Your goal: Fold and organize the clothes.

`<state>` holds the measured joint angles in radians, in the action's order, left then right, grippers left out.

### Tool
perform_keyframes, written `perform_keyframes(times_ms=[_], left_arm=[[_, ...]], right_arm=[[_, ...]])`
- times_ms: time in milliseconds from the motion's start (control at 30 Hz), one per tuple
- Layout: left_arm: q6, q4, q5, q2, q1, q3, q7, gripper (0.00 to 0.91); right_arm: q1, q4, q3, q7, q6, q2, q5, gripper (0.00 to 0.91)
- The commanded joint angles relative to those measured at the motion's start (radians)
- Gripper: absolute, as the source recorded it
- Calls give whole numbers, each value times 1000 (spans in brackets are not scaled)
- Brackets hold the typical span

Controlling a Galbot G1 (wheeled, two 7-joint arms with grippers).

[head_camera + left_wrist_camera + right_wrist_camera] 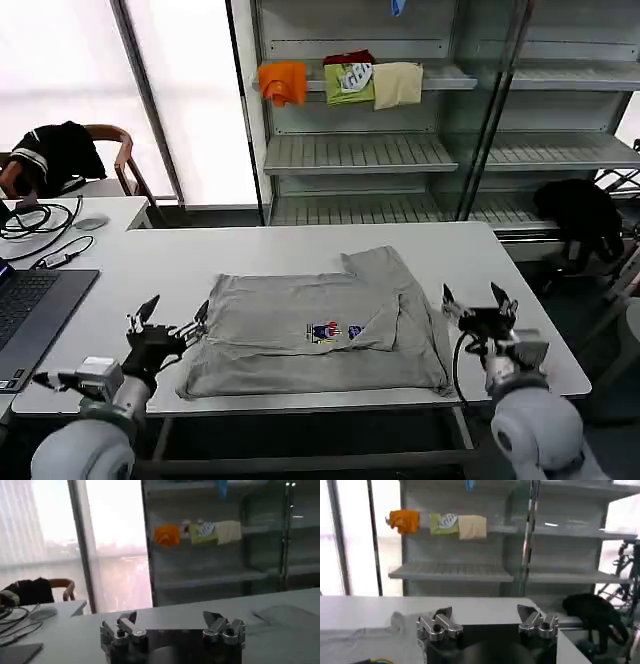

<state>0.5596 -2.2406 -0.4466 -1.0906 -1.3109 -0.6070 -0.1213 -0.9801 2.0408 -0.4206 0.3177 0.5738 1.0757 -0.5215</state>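
Note:
A light grey T-shirt with a small multicolour chest print lies partly folded on the white table, one sleeve folded over toward the right. My left gripper hovers open at the shirt's left edge, nothing between its fingers; its wrist view shows the jaws spread wide over bare table. My right gripper stands open just off the shirt's right edge, also empty. A bit of the shirt shows in the right wrist view.
A laptop, cables and a mouse lie at the table's left. Behind stands a shelf unit with orange, green and cream folded garments. Black garments lie on a chair and at right.

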Motion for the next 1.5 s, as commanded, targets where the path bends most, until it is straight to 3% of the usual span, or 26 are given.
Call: perform_keyframes(times_ms=[33, 400, 600, 800, 1500], left_arm=[[17, 331, -123, 116, 439, 176, 86, 907], [16, 746, -121, -31, 749, 342, 137, 907], [8, 886, -49, -101, 761, 312, 170, 907], [10, 912, 11, -137, 721, 312, 189, 907], [17, 917, 53, -127, 665, 272, 179, 907]], right_arm=[[444, -345, 157, -57, 6, -26, -54, 907], [689, -739, 310, -131, 6, 122, 3, 907], [716, -939, 299, -151, 4, 205, 5, 907], [707, -1051, 287, -178, -1, 259, 51, 907], [670, -1069, 279, -179, 3, 310, 58, 907]])
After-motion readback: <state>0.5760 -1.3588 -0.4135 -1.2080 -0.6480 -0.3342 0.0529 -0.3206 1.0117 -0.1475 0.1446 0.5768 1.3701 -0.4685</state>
